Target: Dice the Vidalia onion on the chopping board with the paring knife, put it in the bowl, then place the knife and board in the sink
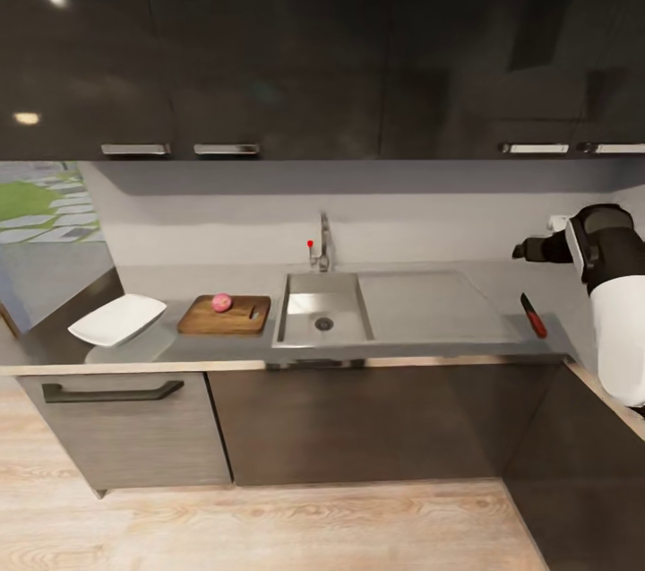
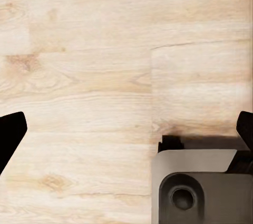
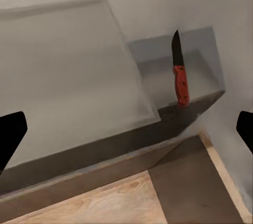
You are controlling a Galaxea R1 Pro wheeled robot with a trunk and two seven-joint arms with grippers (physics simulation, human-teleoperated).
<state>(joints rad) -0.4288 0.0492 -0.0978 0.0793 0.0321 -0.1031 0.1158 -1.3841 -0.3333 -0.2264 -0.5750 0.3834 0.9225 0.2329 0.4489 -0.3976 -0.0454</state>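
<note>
The Vidalia onion (image 1: pixel 221 302), a small pinkish ball, rests whole on the brown chopping board (image 1: pixel 224 316), just left of the steel sink (image 1: pixel 305 331). Left of the board stands the white square bowl (image 1: pixel 116 320). The red-handled paring knife (image 1: pixel 534 315) (image 3: pixel 180 74) lies on the grey countertop (image 1: pixel 560 293) past the drainboard's (image 3: pixel 68 71) right end. My right gripper (image 1: pixel 524 250) (image 3: pixel 126 129) hovers open above and behind the knife, apart from it. My left gripper (image 2: pixel 126 129) is open over the wooden floor, holding nothing.
A chrome faucet (image 1: pixel 322 248) with a red knob stands behind the basin. Dark wall cabinets (image 1: pixel 322 42) hang above the counter, and drawers (image 1: pixel 116 428) sit below it. The counter turns a corner at the right. My own base (image 2: pixel 203 187) shows in the left wrist view.
</note>
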